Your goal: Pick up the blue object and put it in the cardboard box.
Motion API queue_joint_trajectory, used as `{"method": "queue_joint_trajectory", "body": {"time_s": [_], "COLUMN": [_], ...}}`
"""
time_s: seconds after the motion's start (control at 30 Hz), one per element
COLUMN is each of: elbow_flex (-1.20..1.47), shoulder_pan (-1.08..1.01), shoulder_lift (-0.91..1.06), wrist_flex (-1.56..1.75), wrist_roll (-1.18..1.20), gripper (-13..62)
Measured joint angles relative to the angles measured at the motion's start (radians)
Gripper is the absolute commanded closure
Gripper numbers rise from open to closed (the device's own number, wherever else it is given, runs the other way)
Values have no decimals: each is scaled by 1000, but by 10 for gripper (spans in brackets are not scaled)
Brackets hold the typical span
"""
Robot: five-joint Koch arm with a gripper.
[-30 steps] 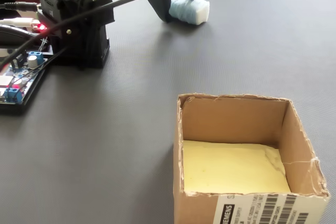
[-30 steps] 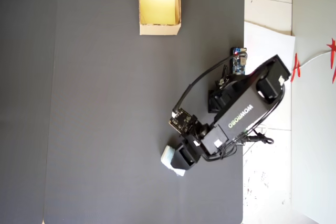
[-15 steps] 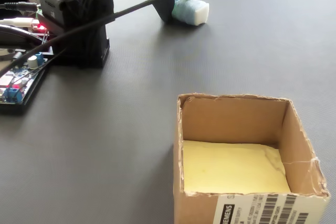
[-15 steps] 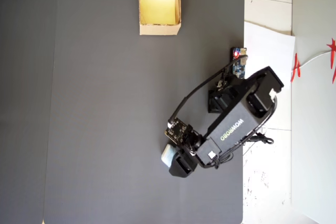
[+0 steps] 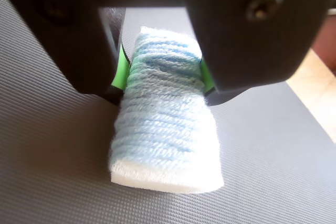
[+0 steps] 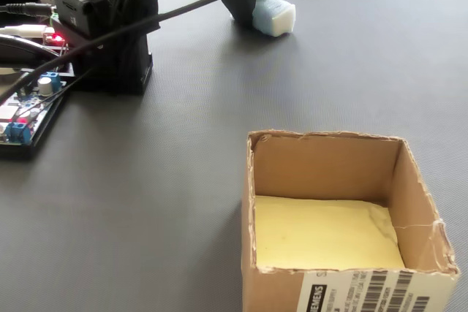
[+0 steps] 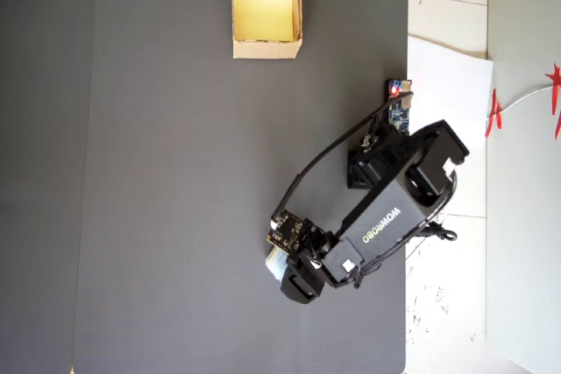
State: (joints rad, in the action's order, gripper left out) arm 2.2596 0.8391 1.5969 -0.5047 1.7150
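Note:
The blue object [image 5: 165, 129] is a pale blue ribbed pad with a white foam edge, lying on the grey mat. In the wrist view my gripper [image 5: 163, 78] is shut on it, with a green pad [image 5: 121, 72] pressed against each of its sides. The fixed view has the blue object [image 6: 275, 16] at the far top of the mat under the dark gripper [image 6: 254, 1]. From overhead the blue object [image 7: 275, 262] just peeks out beside the gripper [image 7: 287, 271]. The cardboard box [image 6: 329, 162] stands open near the front, yellow inside; overhead the cardboard box [image 7: 266, 46] is at the mat's top edge.
The arm's black base [image 6: 110, 42] and circuit boards [image 6: 22, 118] sit at the left of the fixed view, with a cable [image 6: 190, 1] running across to the gripper. Overhead, the mat's right edge meets white paper [image 7: 447, 67].

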Motion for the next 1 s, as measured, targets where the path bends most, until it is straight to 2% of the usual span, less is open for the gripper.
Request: {"method": "queue_joint_trajectory", "body": {"time_s": [0.23,0.7,1.0], "elbow_flex": [72,298,307], "shoulder_pan": [-169,-488,-729], "shoulder_lift": [87,531,626], "wrist_flex": [121,235,325], "wrist_roll": [3,-101,-129], "gripper": [395,395,395]}}
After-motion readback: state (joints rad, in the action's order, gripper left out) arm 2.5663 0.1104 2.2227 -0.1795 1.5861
